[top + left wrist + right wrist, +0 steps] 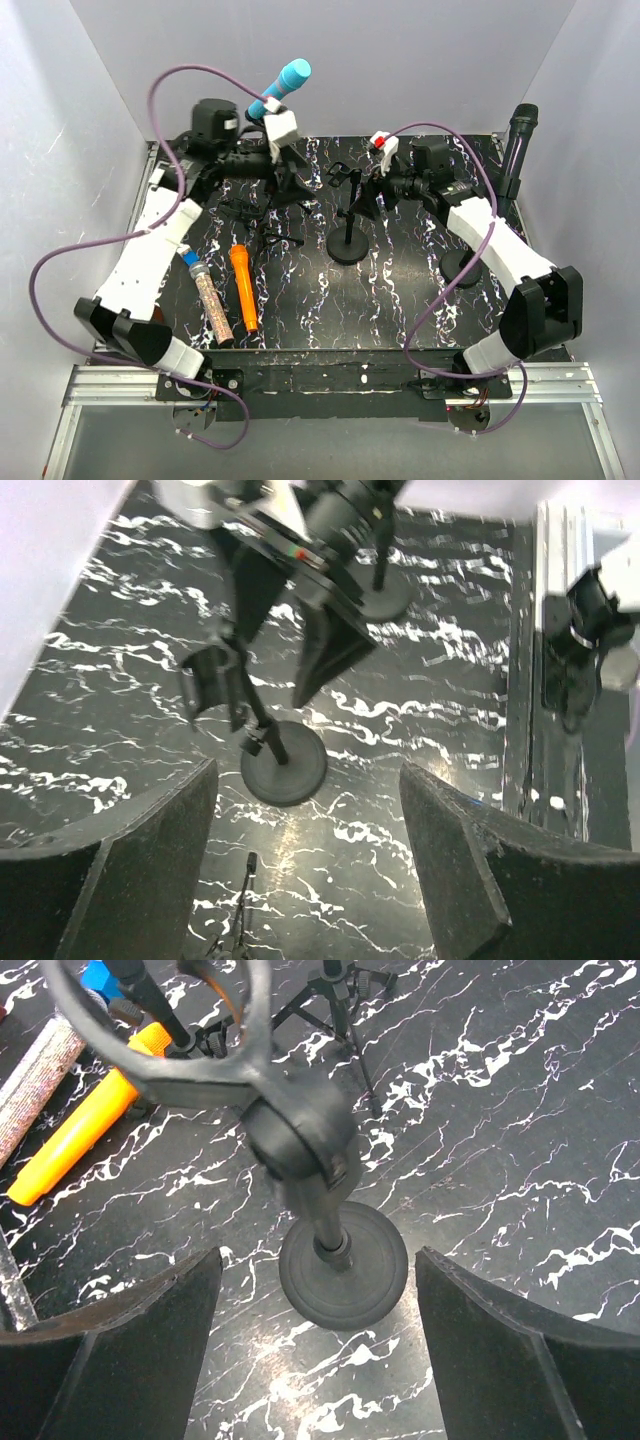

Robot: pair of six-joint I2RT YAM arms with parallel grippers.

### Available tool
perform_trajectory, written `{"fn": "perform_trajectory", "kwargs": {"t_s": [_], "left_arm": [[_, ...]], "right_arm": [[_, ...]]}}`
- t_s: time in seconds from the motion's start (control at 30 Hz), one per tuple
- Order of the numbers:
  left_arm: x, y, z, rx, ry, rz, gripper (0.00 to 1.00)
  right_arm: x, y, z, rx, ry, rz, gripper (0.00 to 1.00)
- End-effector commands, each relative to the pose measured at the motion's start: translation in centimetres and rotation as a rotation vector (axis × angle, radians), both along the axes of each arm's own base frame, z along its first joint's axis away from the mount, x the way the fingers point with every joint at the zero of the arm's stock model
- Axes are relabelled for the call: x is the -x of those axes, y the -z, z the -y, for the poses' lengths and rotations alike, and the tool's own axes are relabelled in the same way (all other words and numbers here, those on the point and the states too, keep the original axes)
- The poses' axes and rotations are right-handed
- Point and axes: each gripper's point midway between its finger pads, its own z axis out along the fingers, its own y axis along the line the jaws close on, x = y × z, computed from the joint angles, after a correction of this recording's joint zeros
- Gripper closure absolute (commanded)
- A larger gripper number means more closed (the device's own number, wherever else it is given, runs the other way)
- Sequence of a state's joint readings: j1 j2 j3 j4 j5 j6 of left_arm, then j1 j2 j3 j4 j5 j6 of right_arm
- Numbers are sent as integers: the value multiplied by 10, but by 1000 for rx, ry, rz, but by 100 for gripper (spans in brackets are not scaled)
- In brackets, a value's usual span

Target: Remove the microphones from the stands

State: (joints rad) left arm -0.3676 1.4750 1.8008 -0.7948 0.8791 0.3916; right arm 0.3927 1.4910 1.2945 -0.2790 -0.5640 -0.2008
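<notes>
The blue microphone is being shown in the upper middle of the top view, tilted with its head toward the upper right. Its lower end is being seen just left of the white block of the left arm, at a dark holder. Just below it, the tripod stand is being largely covered by the same arm, and only some dark legs are being made out against the marbled desk. The left gripper is being held wide apart in its wrist view, and nothing is being held between its fingers; the microphone is not being caught in that view at all. The right gripper is likewise being held wide, with nothing gripped. The round-base stand is being framed between its fingers on the desk below. That stand's clip is being blurred by its closeness to the lens and cut off at the top edge. An orange microphone and a glittery microphone are being seen lying side by side at lower left. A black microphone is being shown upright at the right edge, its stand partly covered by the right arm.
</notes>
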Motion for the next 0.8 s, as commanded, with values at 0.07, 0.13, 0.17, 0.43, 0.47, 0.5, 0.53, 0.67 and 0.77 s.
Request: {"fn": "perform_trajectory", "kwargs": {"t_s": [0.07, 0.13, 0.17, 0.43, 0.47, 0.5, 0.53, 0.67, 0.77], "left_arm": [[5, 39, 12, -162, 61, 81, 29], [4, 40, 12, -166, 51, 87, 29], [3, 40, 11, -168, 44, 94, 29], [17, 70, 9, -186, 85, 95, 31], [18, 77, 10, -192, 92, 89, 31], [18, 85, 13, -201, 106, 90, 32], [19, 93, 16, -217, 124, 97, 33], [18, 130, 29, -261, 166, 103, 39], [8, 142, 39, -227, 137, 92, 40]], "right_arm": [[-25, -27, -14, -60, -24, 107, 21], [-22, -27, -19, -78, -59, 109, 27], [-20, -27, -21, -86, -80, 106, 30], [-12, -7, -31, -101, -184, 45, 70], [-10, -5, -29, -93, -195, 50, 75], [-7, -3, -26, -95, -210, 53, 80], [-2, -3, -22, -105, -221, 47, 83], [18, -10, 0, -171, -264, 42, 99], [43, -2, 7, -167, -347, 114, 99]]}}
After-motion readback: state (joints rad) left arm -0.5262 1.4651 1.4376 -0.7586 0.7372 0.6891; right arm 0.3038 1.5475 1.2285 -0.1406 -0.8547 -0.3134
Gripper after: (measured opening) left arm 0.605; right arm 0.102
